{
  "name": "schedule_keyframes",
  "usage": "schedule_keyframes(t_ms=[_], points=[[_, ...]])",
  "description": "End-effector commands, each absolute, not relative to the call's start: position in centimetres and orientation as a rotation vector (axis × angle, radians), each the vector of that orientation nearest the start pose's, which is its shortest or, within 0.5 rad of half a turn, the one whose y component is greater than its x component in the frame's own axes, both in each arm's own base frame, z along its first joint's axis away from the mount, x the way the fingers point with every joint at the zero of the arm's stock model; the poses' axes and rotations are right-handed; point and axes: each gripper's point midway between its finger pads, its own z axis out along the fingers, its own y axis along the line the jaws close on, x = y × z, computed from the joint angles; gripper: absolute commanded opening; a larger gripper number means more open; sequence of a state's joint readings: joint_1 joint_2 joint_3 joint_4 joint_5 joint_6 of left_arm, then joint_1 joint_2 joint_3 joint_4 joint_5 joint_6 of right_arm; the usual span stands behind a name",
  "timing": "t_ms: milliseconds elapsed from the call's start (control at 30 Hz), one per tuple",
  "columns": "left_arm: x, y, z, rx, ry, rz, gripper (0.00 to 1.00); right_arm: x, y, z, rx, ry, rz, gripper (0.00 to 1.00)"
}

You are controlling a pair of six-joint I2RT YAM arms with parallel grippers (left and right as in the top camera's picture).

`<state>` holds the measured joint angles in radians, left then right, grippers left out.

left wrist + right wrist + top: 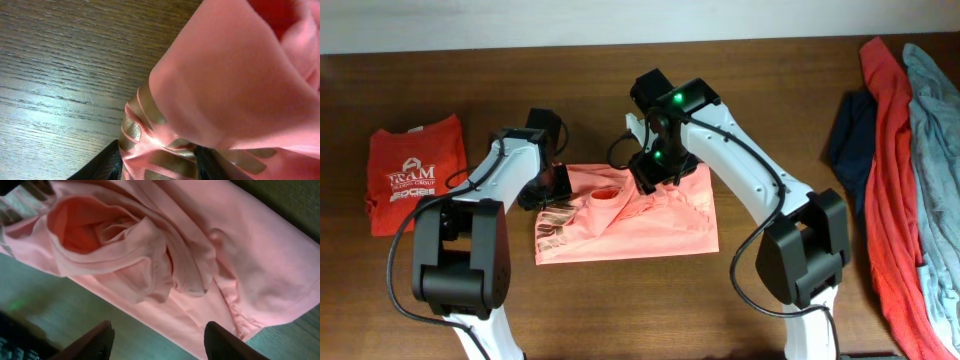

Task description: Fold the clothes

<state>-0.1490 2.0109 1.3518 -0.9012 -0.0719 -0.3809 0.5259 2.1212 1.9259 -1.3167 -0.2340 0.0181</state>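
Pink shirt (660, 225) inside left claw (157, 167), grip unclear off-frame; right claw (157, 340) agape, empty.

1. The left arm (485, 215) starts at the bottom of the overhead view. It goes up, bends, and reaches in toward the middle.
2. The left gripper (552, 192) points down. Its two dark fingers (107, 167) sit on each side of a bunch of the pink shirt (225, 75).
3. The right arm (750, 165) also starts at the bottom. It goes up and then stretches left to about the middle, higher than the left arm.
4. Two green lights (675, 98) glow near its wrist.
5. The right gripper (650, 180) points down. Its fingers (95, 340) are spread wide apart and hold nothing.
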Motion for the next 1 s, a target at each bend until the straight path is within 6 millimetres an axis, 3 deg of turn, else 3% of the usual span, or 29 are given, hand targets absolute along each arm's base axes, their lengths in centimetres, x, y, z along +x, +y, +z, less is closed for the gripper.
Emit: schedule_keyframes(t_ms=[0,333,400,500,633,800,967], points=[[35.7,-3.6,-0.9,-0.346,3.123,0.144,0.48,34.3,25.3,8.8,-0.781,3.075,0.407,0.63],[35.7,-3.6,-0.9,-0.346,3.123,0.144,0.48,33.1,25.5,5.2,-0.778,3.108,0.478,0.63],[35.7,-3.6,-0.9,-0.346,3.124,0.144,0.48,32.7,25.9,4.3,-0.778,3.104,0.532,0.58],[35.7,-3.6,-0.9,-0.345,3.123,0.144,0.48,32.3,26.6,3.8,-0.777,3.099,0.616,0.42],[35.7,-3.6,-0.9,-0.345,3.123,0.144,0.48,31.9,26.6,3.7,-0.771,3.114,0.619,0.04],[35.7,-3.6,-0.9,-0.345,3.123,0.144,0.48,29.8,24.7,3.8,-0.760,3.239,0.542,0.04],[35.7,-3.6,-0.9,-0.345,3.123,0.144,0.48,28.0,21.0,3.6,-0.778,3.369,0.262,0.06]])
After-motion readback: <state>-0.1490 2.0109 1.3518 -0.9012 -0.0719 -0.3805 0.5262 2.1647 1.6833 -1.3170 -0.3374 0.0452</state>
